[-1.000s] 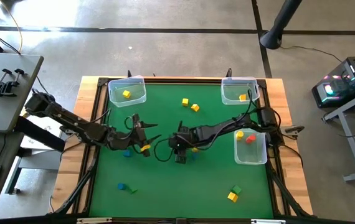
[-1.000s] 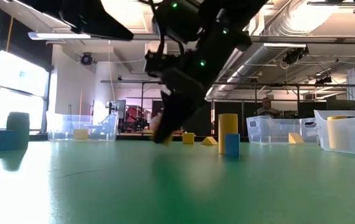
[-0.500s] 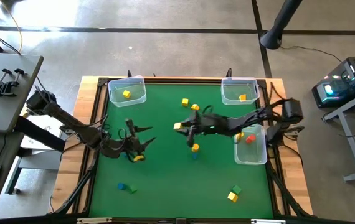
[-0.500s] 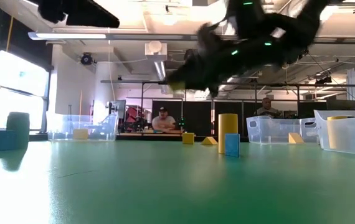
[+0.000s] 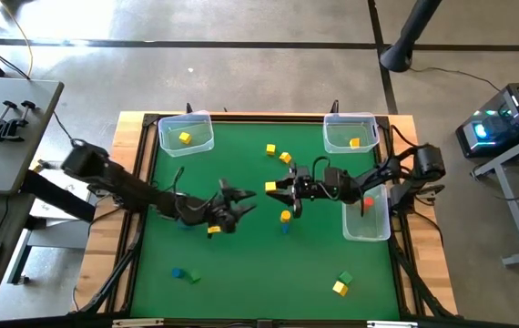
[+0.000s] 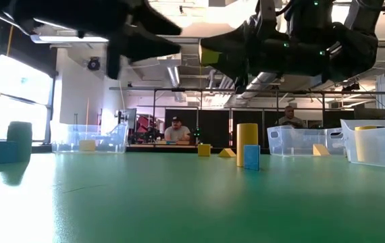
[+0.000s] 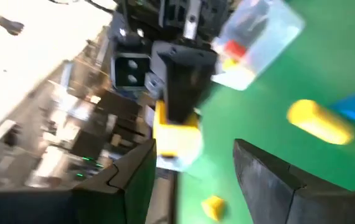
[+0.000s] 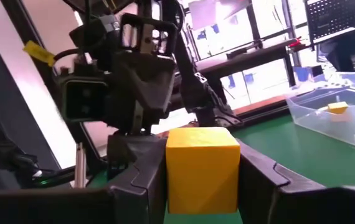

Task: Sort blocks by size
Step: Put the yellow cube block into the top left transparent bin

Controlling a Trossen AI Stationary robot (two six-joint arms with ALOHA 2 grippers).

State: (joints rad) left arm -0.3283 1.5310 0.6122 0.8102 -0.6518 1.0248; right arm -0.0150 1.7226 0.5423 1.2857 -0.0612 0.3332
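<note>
My right gripper [image 5: 276,189] is above the middle of the green mat, shut on a yellow cube [image 8: 202,168], which also shows in the high view [image 5: 270,187] and the low view [image 6: 209,55]. My left gripper [image 5: 234,206] hovers just to its left, facing it, open and empty [image 7: 196,186]. A yellow cylinder [image 5: 285,216] stands on the mat beside a blue block [image 5: 284,228], below the right gripper. Other blocks lie loose: two yellow [image 5: 278,153] at the far middle, blue and green [image 5: 183,274] near left, green and yellow [image 5: 342,283] near right. My right gripper pinches the yellow cube by two opposite sides [image 8: 172,177] between its two fingers. The fingers [image 8: 141,180] lie about level and point toward the table's left. The cube is held upright and lifted clear, well above the mat.
Three clear bins stand on the mat: far left [image 5: 187,123] with a yellow block, far right [image 5: 349,120] with a yellow block, right [image 5: 369,232] with a red and a yellow block. A raised black frame [image 5: 132,182] edges the mat. People sit beyond the table [image 6: 174,128].
My right gripper has risen from the mat's middle with the yellow cube, which is now lifted clear, and has gone a little toward the far edge, turning level. My left gripper has gone toward the table's right, closer to the right gripper.
</note>
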